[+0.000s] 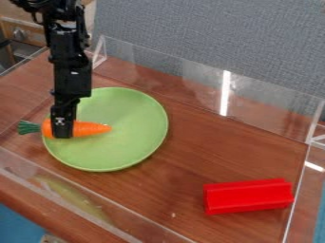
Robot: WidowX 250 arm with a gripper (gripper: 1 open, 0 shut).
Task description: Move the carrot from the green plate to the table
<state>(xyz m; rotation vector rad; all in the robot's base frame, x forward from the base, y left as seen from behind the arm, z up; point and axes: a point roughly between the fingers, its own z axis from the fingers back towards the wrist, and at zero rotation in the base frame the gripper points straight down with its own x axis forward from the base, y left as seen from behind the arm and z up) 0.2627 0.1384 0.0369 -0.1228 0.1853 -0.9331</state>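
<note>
The orange carrot [84, 128] lies across the left part of the green plate [133, 119], its dark green top [28, 126] reaching out past the plate's left rim. My gripper [60, 123] points down from above and is shut on the carrot's thick end. The black arm hides part of the plate's far left rim. Around the plate spreads the reddish-brown table [191, 166].
A red rectangular block [249, 196] lies on the table at the front right. Clear acrylic walls [229, 90] border the tabletop at the back, the right and along the front edge.
</note>
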